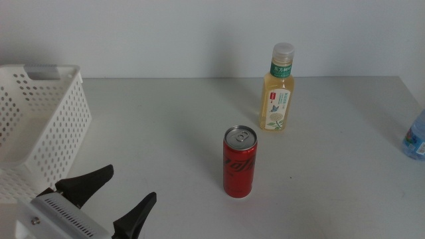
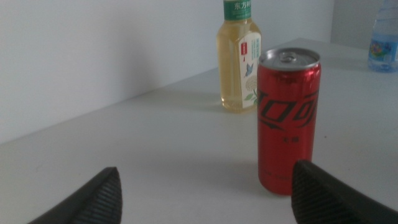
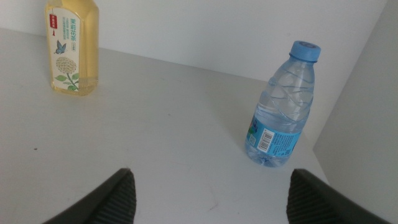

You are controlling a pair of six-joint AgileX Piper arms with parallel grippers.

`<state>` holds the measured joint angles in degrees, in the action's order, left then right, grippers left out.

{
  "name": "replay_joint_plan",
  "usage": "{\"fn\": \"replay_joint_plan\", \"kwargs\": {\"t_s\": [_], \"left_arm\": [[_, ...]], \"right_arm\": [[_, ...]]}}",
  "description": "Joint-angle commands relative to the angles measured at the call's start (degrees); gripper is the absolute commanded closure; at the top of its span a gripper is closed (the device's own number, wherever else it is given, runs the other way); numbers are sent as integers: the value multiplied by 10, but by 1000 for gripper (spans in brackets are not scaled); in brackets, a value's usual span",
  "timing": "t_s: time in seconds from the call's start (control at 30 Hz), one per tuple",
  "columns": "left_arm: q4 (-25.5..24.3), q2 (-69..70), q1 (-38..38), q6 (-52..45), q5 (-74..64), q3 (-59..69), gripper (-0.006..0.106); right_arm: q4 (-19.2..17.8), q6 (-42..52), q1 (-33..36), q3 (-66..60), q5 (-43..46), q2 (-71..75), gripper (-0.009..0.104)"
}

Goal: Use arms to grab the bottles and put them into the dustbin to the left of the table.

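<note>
The left gripper (image 1: 118, 194) hovers at the near left of the desk (image 1: 166, 133), jaws released, aimed at the red can (image 1: 240, 162); all 3 drinks stand upright outside the dustbin (image 1: 40, 126); the approach looks in hand; next it must straddle the can; the right gripper (image 3: 211, 193), jaws released, faces the water bottle (image 3: 281, 106).

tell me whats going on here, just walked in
Two robot arms are clearing drinks off a table into a white dustbin at its left. Nothing is held yet. The left end effector is open near the front left, facing the upright red soda can. The right end effector is open too, facing the water bottle at the table's right edge. The yellow tea bottle stands further back. What shows of the dustbin's inside holds nothing.
</note>
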<state>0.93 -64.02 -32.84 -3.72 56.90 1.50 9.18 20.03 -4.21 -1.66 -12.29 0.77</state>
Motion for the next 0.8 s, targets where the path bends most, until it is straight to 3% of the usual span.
{"fn": "replay_joint_plan", "kwargs": {"t_s": [0.0, 0.13, 0.77], "left_arm": [[-9, -33, -4, 9, 122, 3, 7], [-19, -67, -4, 9, 184, 3, 7], [-65, -70, -4, 12, 181, 2, 7]], "right_arm": [[-1, 6, -3, 6, 41, 12, 33], [-1, 6, -3, 6, 41, 12, 33], [-1, 6, -3, 6, 41, 12, 33]]}}
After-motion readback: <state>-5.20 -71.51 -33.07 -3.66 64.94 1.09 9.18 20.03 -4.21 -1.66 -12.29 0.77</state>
